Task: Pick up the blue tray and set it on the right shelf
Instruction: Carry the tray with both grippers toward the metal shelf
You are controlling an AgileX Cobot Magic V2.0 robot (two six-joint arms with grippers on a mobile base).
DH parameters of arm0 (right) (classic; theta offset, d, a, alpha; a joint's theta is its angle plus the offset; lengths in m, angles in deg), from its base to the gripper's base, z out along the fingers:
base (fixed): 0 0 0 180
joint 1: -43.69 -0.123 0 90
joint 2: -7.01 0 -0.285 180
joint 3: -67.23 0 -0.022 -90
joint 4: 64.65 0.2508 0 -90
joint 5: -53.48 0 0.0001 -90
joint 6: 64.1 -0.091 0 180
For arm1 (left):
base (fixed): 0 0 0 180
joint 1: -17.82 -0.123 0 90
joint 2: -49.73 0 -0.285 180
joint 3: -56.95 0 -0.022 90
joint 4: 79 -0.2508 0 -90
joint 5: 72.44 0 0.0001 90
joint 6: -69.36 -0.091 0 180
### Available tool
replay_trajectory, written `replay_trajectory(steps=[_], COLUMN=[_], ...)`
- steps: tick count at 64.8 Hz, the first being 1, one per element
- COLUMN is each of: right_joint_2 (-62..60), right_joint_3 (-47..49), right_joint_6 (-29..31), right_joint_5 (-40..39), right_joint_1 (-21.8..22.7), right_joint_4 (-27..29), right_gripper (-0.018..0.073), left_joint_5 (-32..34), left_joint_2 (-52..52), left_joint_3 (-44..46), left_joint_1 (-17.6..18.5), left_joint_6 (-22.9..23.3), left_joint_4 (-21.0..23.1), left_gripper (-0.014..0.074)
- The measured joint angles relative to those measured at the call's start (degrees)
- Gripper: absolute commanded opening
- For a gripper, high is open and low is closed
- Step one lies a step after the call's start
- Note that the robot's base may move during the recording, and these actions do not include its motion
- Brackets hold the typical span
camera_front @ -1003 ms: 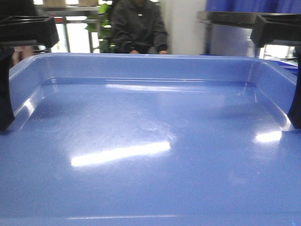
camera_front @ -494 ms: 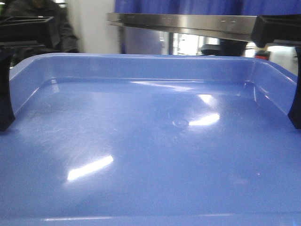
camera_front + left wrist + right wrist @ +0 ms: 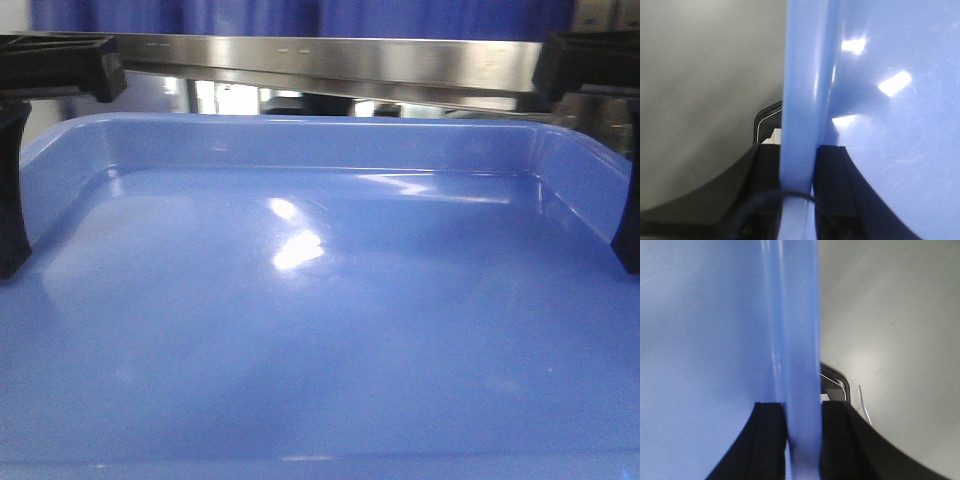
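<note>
**Blue tray gripped at both rims, facing the shelf rail**

The blue tray (image 3: 320, 330) fills most of the front view, and its near edge is cut off at the bottom of the frame. The left gripper (image 3: 799, 172) is clamped on the left rim, one black finger on each side of the plastic. The right gripper (image 3: 802, 432) pinches the right rim in the same way. Just past the far rim runs the steel front rail of the right shelf (image 3: 330, 60). The shelf's surface is hidden, and whether tray and rail touch cannot be told. Beyond the tray, both wrist views show grey floor and part of a black-edged object.
</note>
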Motion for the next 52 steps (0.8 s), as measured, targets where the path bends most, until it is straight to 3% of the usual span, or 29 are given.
replay_trajectory(steps=[52], right_joint_2=[0.0], right_joint_3=[0.0], right_joint_6=[-0.04], right_joint_5=[0.0], right_joint_1=[0.0], right_joint_4=[0.0], right_gripper=[0.0214], left_joint_5=[0.0], left_joint_2=[0.0], left_joint_3=[0.0], left_joint_1=[0.0], left_joint_6=[0.0], left_joint_4=[0.0], left_gripper=[0.0021])
